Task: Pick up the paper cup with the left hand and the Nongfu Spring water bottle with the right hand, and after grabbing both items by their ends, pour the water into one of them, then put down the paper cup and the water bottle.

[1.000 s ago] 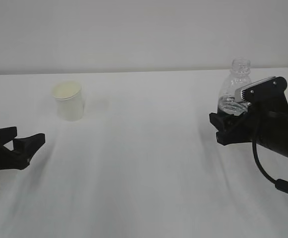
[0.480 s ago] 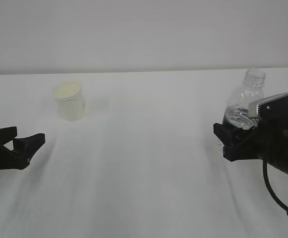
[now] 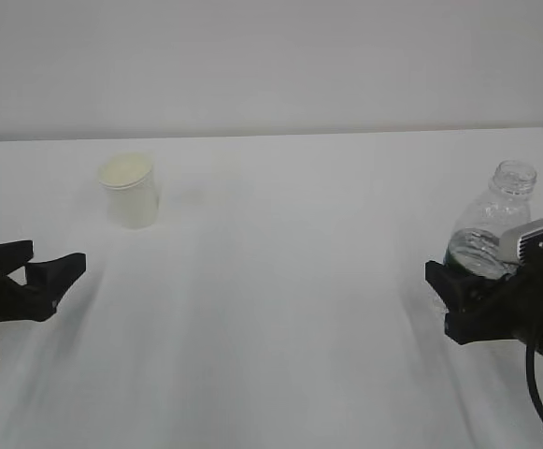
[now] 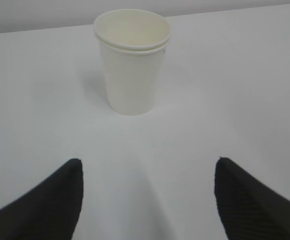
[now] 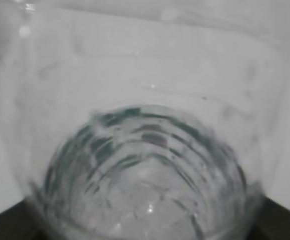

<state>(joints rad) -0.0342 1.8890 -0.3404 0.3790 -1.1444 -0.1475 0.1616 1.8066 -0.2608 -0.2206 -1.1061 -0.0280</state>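
Exterior and wrist views. The right hand (image 3: 472,304) is gripping the Nongfu Spring water bottle (image 3: 488,234) low on its body at the right edge of the table (image 3: 280,281), the uncapped neck leaning slightly; the bottle's clear body is filling the right wrist view (water level hard to judge). The left hand (image 3: 51,278) is lying low with jaws spread and empty, aimed at the paper cup (image 3: 131,191), which is standing upright and apart from it. Step in hand, seemingly: acquiring both items. Next, the left hand needs advancing to enclose the cup.
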